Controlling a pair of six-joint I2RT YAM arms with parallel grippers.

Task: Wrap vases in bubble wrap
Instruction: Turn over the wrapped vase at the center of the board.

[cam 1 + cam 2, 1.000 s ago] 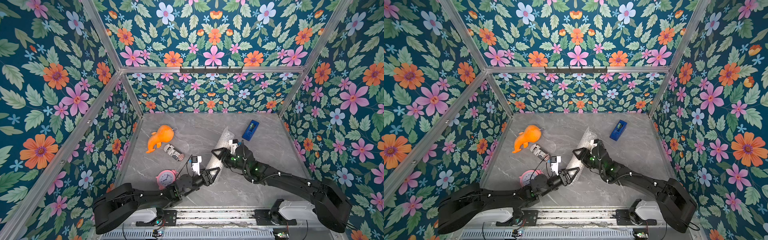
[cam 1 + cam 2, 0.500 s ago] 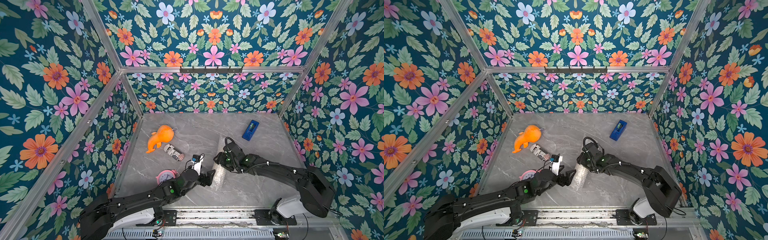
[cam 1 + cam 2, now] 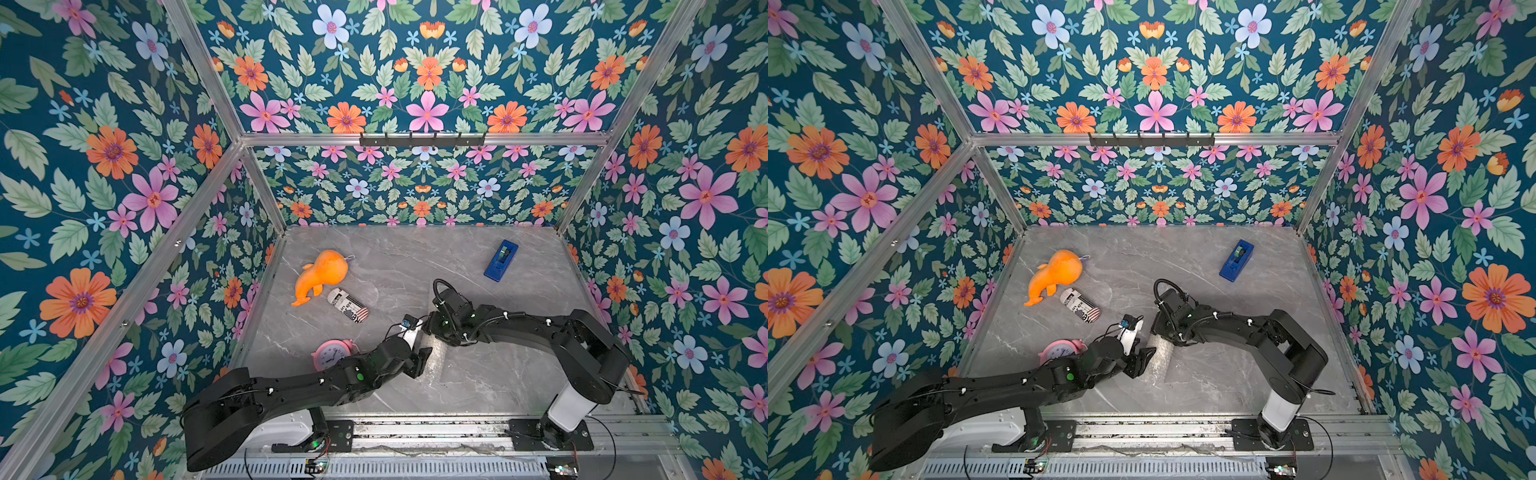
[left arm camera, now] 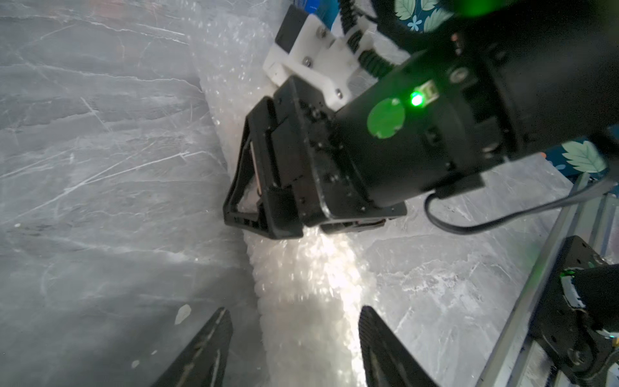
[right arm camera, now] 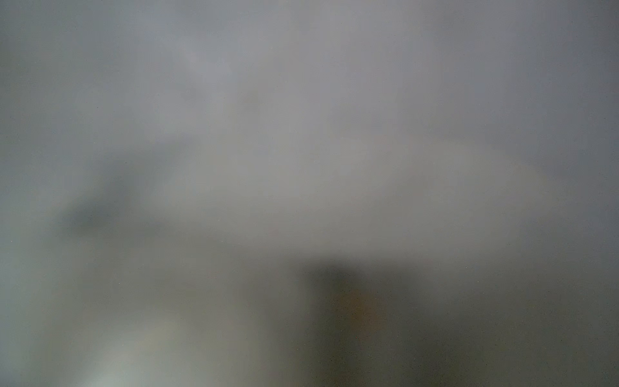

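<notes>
— What has your left hand got?
— Nothing gripped that I can see. My left gripper (image 4: 294,311) stands partly open, one finger on each side of the bubble wrap (image 4: 301,274). On one side a strip of bare table (image 4: 100,167) shows between finger and wrap. The other finger is right at the wrap's edge.
— And the wrap itself?
— It is rolled into a cloudy tube and lies flat on the table. It runs from between my left fingers straight ahead to my right gripper (image 4: 258,214), which lies across it just beyond my left fingertips.
— Is the right hand holding it?
— It touches the roll, but I cannot tell whether its jaws are clamped. Its own wrist camera gives only grey blur.
— The vase?
— I cannot make it out; the wrap is too milky to see through.
— Anything else near?
— In both top views a pink alarm clock (image 3: 332,353) sits close beside my left forearm. Farther out on that side lie a printed can (image 3: 348,305) and an orange plush toy (image 3: 320,274). A blue tape dispenser (image 3: 500,259) stands well beyond my right gripper.
</notes>
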